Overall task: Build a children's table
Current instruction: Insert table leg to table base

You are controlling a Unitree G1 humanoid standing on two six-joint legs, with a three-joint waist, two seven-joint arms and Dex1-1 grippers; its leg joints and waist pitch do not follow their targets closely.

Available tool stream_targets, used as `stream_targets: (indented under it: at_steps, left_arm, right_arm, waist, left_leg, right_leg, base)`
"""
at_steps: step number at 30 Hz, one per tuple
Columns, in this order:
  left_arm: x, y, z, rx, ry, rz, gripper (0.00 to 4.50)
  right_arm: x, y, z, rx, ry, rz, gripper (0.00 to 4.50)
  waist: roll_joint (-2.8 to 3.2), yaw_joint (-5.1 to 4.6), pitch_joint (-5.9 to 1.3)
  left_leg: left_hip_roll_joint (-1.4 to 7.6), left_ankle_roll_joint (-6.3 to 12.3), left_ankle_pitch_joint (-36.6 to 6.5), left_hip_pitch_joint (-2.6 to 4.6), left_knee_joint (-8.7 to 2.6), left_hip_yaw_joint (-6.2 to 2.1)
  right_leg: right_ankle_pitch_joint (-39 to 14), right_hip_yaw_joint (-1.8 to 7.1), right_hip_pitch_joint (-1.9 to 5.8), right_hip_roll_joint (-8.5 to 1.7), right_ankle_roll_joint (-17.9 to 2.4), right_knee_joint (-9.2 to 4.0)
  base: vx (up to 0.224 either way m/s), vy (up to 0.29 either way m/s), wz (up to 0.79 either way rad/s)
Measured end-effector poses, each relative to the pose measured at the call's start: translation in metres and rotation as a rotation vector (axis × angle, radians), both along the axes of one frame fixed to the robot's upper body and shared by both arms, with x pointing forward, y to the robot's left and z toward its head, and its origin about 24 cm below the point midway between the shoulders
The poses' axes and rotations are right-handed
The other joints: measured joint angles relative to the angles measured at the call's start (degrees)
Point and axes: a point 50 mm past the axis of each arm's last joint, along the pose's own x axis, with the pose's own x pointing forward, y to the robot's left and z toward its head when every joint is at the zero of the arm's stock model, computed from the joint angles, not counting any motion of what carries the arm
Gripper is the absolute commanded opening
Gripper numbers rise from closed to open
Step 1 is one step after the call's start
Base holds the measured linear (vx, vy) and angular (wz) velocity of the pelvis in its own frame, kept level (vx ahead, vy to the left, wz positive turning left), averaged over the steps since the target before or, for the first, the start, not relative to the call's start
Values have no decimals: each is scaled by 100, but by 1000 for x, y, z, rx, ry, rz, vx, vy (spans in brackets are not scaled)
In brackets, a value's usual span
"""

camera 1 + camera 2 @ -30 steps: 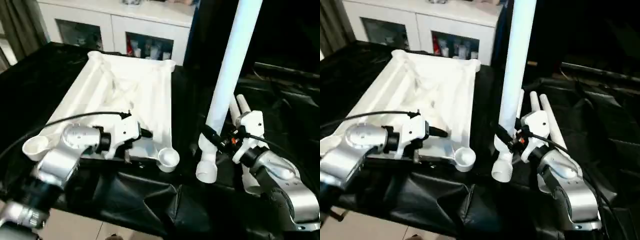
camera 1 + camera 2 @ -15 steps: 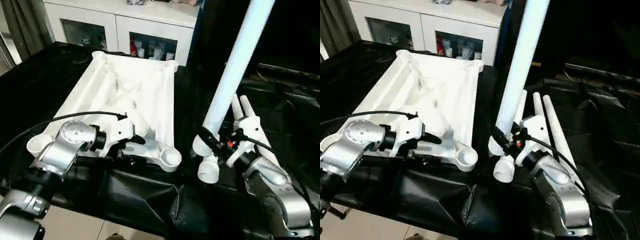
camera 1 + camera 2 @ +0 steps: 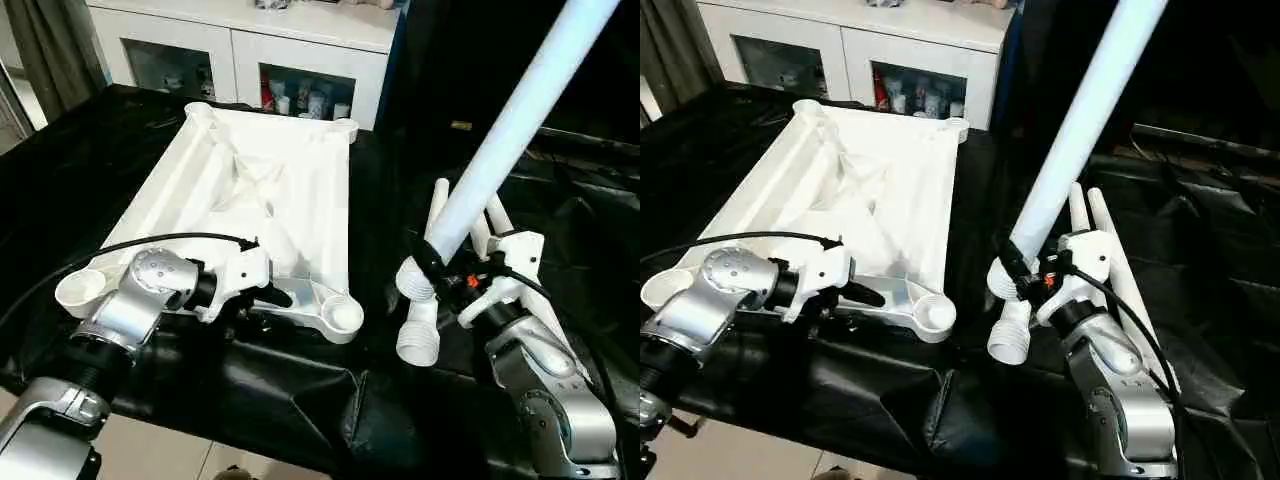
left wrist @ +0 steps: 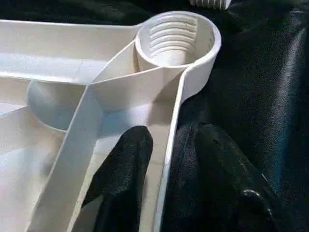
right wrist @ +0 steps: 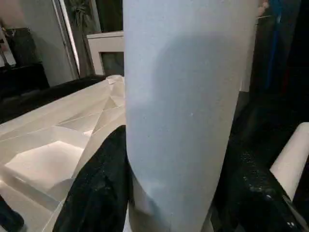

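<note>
The white tabletop (image 3: 250,190) lies underside up on the black cloth, with round sockets at its corners. My left gripper (image 3: 275,298) is at its near edge, beside the near right socket (image 4: 176,36). Its fingers (image 4: 123,183) straddle the raised rim, one inside and one outside, shut on it. My right gripper (image 3: 432,262) is shut on a long white tube leg (image 3: 500,140) near its threaded lower end (image 3: 410,280). That end hangs just right of the near right socket, and the leg leans up and to the right. In the right wrist view the leg (image 5: 188,96) stands between the black fingers (image 5: 101,193).
More white legs (image 3: 497,215) lie on the cloth behind my right gripper, one with its threaded end (image 3: 420,340) near the table's front. A white cabinet (image 3: 250,50) with glass doors stands behind the tabletop. Black cloth (image 3: 300,400) hangs over the front edge.
The held leg has tipped from nearly upright to leaning well to the right, its lower end staying near the socket. My left gripper has come down over the rim. The camera has shifted.
</note>
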Motion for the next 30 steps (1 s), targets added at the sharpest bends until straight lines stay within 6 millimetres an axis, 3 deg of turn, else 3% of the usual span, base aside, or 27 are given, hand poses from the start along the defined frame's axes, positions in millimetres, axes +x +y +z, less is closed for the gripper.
stream_targets:
  at_steps: [12, 17, 25, 26, 30]
  left_arm:
    - [3, -5, 1, -5, 4, -21, 33]
    - [2, -5, 1, 0, -5, -45, 6]
    - [3, -6, 0, 18, -27, -35, 6]
    - [4, -7, 0, 15, -25, -7, 47]
    - [11, -9, -1, -15, -51, 178, 59]
  right_arm:
    - [0, -2, 0, -12, 0, 0, 188]
    - [0, -3, 0, -21, -2, 0, 188]
    - [0, -3, 1, -25, -2, 1, 188]
    - [0, -3, 1, -25, -3, 2, 188]
    - [0, -2, 1, -26, -4, 4, 188]
  waist:
    - [2, -14, 1]
    - [2, -42, 1]
    - [2, -53, 1]
    - [2, -53, 1]
    - [3, -60, 3]
  left_leg:
    - [0, 0, 0, 0, -2, 1]
    - [0, 0, -1, 0, -3, 3]
    - [2, 0, 0, 7, -13, 6]
    - [2, -1, 1, 9, -13, 7]
    - [6, -5, 3, 10, -13, 9]
  right_leg:
    - [0, 0, 0, 0, -1, -2]
    - [0, 3, 0, 0, -1, -5]
    - [-3, 3, -1, 1, -4, -4]
    - [-2, 3, -1, 1, -4, -4]
    - [0, 0, -4, 0, -8, 2]
  base:
    - [0, 0, 0]
    - [0, 0, 0]
    - [0, 0, 0]
    - [0, 0, 0]
    - [0, 0, 0]
